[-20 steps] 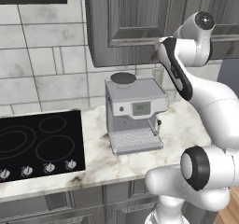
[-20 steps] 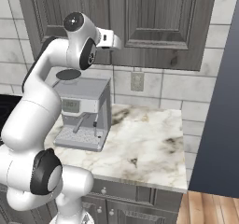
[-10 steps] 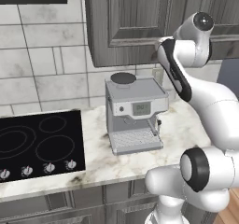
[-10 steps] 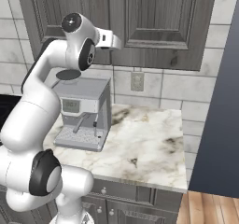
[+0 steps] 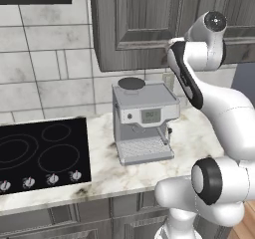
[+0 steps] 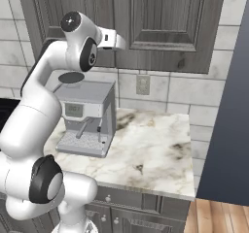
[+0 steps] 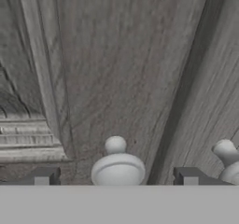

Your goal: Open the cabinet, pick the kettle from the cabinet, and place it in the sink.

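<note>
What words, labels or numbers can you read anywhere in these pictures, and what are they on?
No text reads anywhere.
The coffee machine has a small front display, too blurred to read.
The stove knobs carry marks too small to make out.
The cabinet doors and wall outlet bear none.

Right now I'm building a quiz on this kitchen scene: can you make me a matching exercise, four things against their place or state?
Things:
1. cabinet
2. coffee machine
3. cooktop
4. gripper

Places or states:
A. set into the counter, left of the silver machine
B. doors shut, hanging on the wall
C. jaws wide apart, either side of a round knob
D. standing on the marble counter below the wall doors

Pairs: 1-B, 2-D, 3-A, 4-C
</note>
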### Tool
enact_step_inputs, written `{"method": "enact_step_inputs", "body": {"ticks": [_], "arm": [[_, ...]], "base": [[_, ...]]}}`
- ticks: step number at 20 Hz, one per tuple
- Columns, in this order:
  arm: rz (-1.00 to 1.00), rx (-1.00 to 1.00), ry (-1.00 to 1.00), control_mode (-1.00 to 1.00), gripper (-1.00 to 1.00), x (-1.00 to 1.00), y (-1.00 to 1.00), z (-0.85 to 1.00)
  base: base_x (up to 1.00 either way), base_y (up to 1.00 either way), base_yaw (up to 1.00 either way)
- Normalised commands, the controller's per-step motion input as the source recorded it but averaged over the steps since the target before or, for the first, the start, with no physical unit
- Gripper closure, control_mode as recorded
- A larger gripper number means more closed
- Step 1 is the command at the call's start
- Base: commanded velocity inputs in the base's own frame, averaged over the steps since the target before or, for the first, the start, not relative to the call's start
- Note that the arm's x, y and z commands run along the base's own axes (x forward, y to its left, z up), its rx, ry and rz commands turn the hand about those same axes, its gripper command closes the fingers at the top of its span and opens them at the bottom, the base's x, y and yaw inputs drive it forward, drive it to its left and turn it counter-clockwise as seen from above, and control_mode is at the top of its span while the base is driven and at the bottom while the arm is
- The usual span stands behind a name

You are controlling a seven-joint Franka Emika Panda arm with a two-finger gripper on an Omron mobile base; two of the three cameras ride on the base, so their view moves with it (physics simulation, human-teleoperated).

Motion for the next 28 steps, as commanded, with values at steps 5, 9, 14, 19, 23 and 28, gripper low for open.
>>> {"method": "enact_step_inputs", "body": {"ticks": [5, 9, 14, 19, 23, 28], "arm": [[0.00, 0.06, 0.00, -1.00, -1.00, -0.18, -0.09, 0.29], [0.00, 0.06, -0.01, -1.00, -1.00, -0.09, -0.01, 0.24], [0.00, 0.04, 0.12, -1.00, -1.00, 0.10, 0.00, 0.09], [0.00, 0.11, 0.18, -1.00, -1.00, 0.08, 0.11, -0.03], [0.00, 0.11, 0.07, -1.00, -1.00, 0.08, 0.13, -0.06], [0.00, 0.10, 0.00, -1.00, -1.00, 0.03, 0.04, -0.01]], "base": [[0.00, 0.00, 0.00], [0.00, 0.00, 0.00], [0.00, 0.00, 0.00], [0.00, 0.00, 0.00], [0.00, 0.00, 0.00], [0.00, 0.00, 0.00]]}}
